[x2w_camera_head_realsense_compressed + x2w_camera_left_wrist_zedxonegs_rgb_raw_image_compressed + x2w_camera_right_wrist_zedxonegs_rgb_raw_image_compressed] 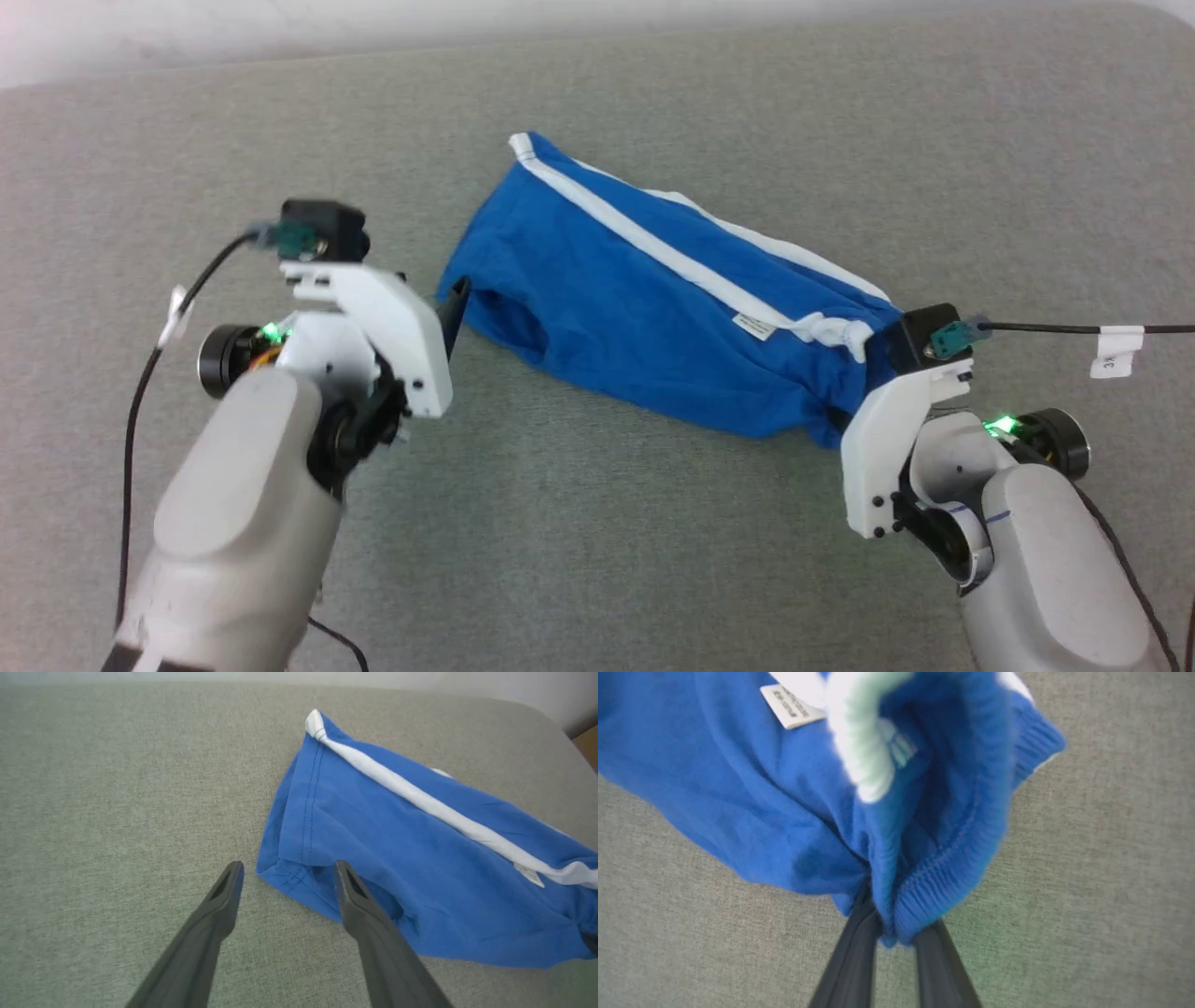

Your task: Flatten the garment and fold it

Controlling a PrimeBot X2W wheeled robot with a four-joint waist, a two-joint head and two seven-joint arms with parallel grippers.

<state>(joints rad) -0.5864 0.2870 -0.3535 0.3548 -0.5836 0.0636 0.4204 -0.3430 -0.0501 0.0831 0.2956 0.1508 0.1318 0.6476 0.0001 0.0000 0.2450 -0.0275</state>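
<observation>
The garment [653, 308] is a pair of bright blue shorts lying bunched and slanted on the grey surface, with a white side stripe [653, 247] along its top. A white label tag [754, 327] and the knotted white drawstring [831, 331] sit near its right end. My right gripper [896, 926] is shut on the ribbed waistband edge of the garment [784, 788], its fingertips buried in the fabric. My left gripper [288, 865] stands open well above the surface. The garment's [420, 868] stitched hem corner lies beyond its fingertips, untouched as far as I can see.
A grey fabric-covered table [597, 560] stretches around the shorts, with its back edge [373, 56] against a pale wall. Black cables [1074, 328] trail from both wrists. The table's rounded far corner [551, 718] shows in the left wrist view.
</observation>
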